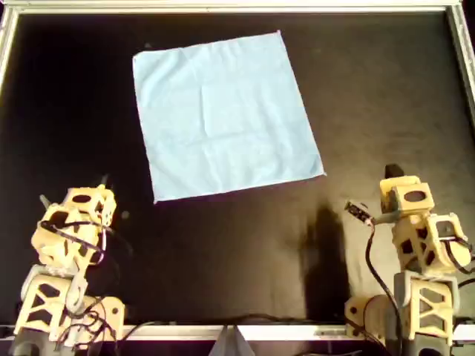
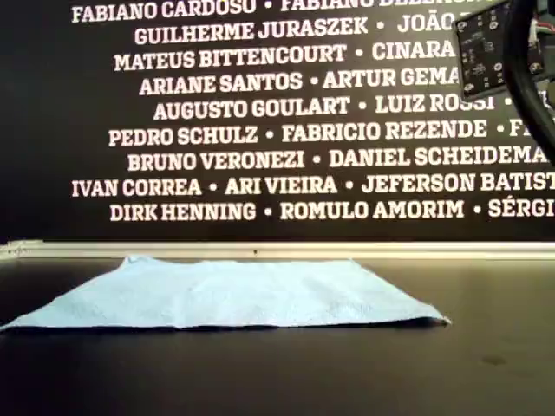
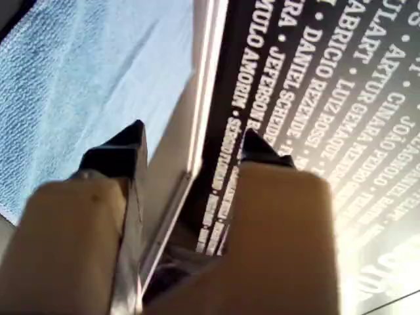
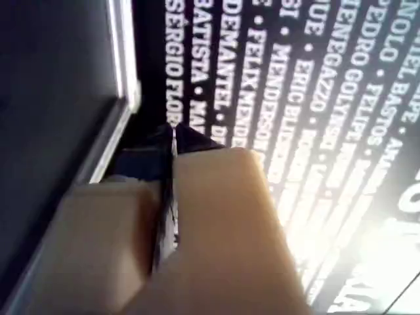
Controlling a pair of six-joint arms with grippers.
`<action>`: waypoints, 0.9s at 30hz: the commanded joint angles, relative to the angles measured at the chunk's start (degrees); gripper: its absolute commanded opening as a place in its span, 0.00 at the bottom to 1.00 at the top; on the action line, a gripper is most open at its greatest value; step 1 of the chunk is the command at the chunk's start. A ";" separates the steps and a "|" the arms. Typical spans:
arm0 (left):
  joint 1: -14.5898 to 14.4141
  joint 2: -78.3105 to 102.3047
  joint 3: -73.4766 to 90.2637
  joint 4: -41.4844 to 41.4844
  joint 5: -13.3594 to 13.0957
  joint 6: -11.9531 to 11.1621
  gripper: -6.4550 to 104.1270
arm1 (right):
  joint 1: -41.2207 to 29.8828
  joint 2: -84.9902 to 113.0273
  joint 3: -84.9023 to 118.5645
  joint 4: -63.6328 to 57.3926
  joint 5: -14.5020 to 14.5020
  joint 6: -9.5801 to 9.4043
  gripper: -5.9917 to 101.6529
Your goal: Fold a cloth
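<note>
The light-blue cloth (image 1: pixel 226 115) lies flat and spread out on the black table, in the far middle-left part of the overhead view. It also shows in the exterior view (image 2: pixel 234 295) and in the first wrist view (image 3: pixel 72 85). My first gripper (image 1: pixel 74 190) is at the overhead view's lower left, open and empty, well short of the cloth; its jaws stand apart in the first wrist view (image 3: pixel 193 134). My second gripper (image 1: pixel 393 172) is at the overhead view's lower right, shut and empty, its jaws together in the second wrist view (image 4: pixel 172 131). The cloth is out of the second wrist view.
A metal rail (image 1: pixel 223 7) frames the black table (image 1: pixel 245 252). Behind the far rail (image 2: pixel 260 250) stands a black wall with white names (image 2: pixel 286 130). A small circuit board with a cable (image 2: pixel 486 48) hangs at the exterior view's upper right.
</note>
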 commanded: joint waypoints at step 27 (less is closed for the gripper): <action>-5.54 -4.92 -0.88 -0.18 0.53 0.53 0.52 | 6.77 1.67 0.70 -2.46 -0.35 -0.62 0.31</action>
